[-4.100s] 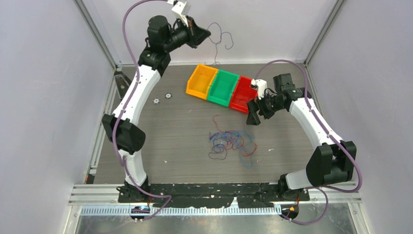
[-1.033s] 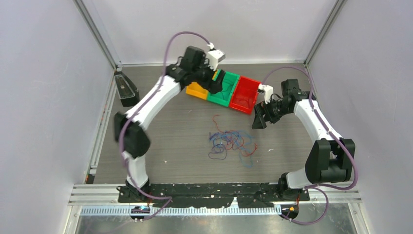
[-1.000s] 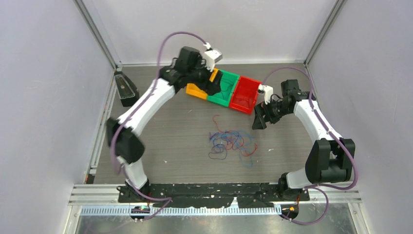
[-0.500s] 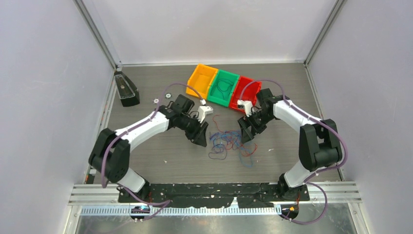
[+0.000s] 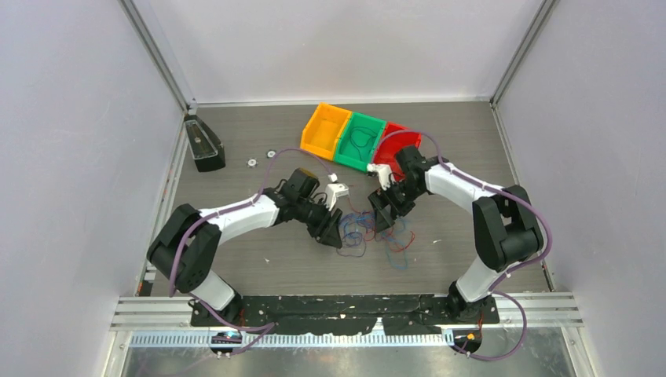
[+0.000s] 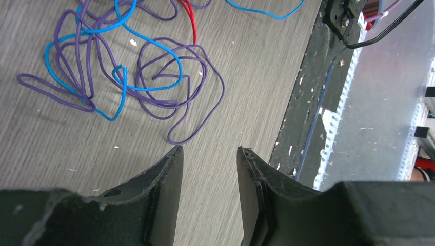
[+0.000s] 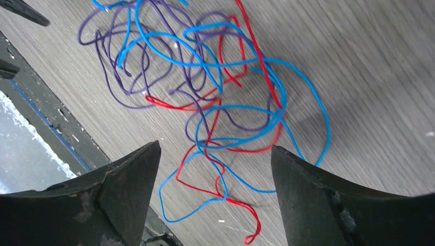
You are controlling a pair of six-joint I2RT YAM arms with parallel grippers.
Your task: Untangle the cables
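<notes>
The cables (image 5: pixel 369 230) lie in a loose tangle of red, blue and purple strands in the middle of the table. My left gripper (image 5: pixel 331 232) is low at the tangle's left edge, open and empty. In the left wrist view its tips (image 6: pixel 208 149) are just short of a purple loop (image 6: pixel 197 105) tangled with blue strands (image 6: pixel 120 77). My right gripper (image 5: pixel 382 217) is at the tangle's upper right, wide open and empty. In the right wrist view it (image 7: pixel 215 148) is over crossing blue (image 7: pixel 241 64) and red strands (image 7: pixel 225 195). One dark cable (image 5: pixel 361 140) lies in the green bin.
Orange (image 5: pixel 324 128), green (image 5: pixel 351 151) and red (image 5: pixel 405 139) bins stand in a row at the back. A black box (image 5: pixel 203 146) sits at the far left. Two small washers (image 5: pixel 253 162) lie near it. A black rail (image 5: pixel 345 302) runs along the near edge.
My left arm came down from the green bin to the tangle's left side, leaving a dark cable in the bin. My right arm moved left and down to the tangle.
</notes>
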